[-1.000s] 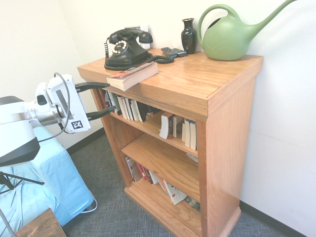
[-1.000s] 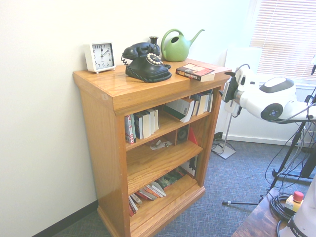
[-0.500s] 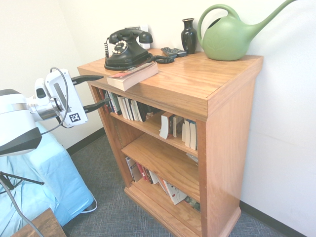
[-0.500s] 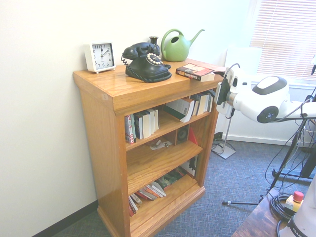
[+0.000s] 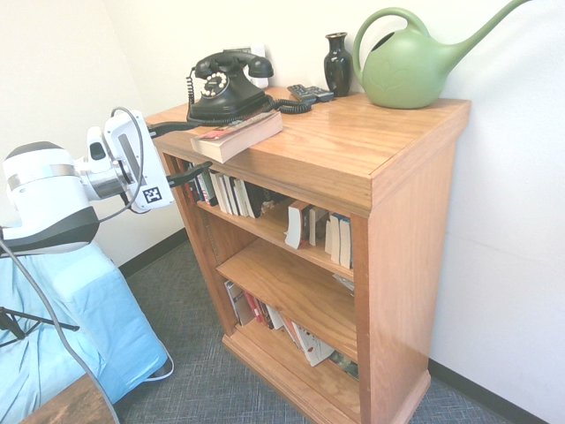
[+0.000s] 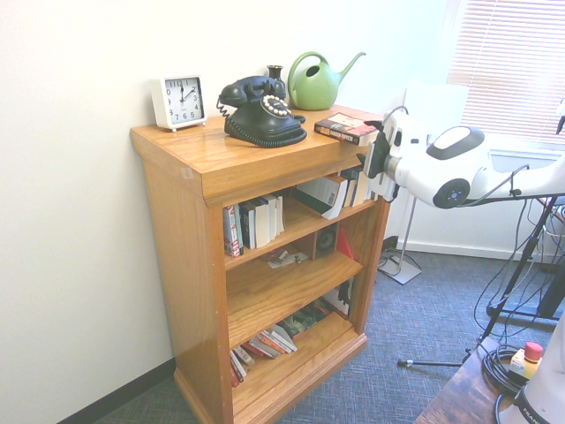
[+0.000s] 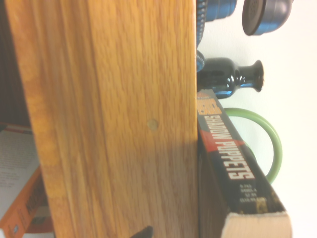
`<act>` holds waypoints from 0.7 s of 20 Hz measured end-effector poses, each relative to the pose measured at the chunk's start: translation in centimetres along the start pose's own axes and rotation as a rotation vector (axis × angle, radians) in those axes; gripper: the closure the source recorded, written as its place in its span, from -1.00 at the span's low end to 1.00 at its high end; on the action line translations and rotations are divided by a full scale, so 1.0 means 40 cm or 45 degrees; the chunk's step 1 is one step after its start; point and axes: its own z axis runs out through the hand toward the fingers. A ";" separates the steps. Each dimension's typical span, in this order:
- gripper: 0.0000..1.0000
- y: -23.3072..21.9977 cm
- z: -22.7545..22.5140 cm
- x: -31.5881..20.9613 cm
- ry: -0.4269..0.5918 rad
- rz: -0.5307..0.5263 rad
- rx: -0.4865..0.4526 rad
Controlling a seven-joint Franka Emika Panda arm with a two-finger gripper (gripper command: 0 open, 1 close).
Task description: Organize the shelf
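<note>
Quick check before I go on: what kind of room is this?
Probably an office or study: a wooden bookshelf full of books against a white wall, a rotary phone and clock on top, grey carpet, window blinds.

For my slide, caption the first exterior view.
Open gripper straddles the orange-brown wooden shelf's top edge beside a paperback book.

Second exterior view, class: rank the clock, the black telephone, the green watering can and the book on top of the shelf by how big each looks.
1. black telephone
2. green watering can
3. book and clock: too alike to rank; the book lies flat.
</note>
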 end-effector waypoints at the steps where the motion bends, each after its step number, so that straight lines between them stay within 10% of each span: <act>1: 1.00 -0.003 0.007 -0.003 -0.001 -0.002 -0.001; 14: 1.00 -0.004 0.020 -0.008 -0.001 -0.004 -0.011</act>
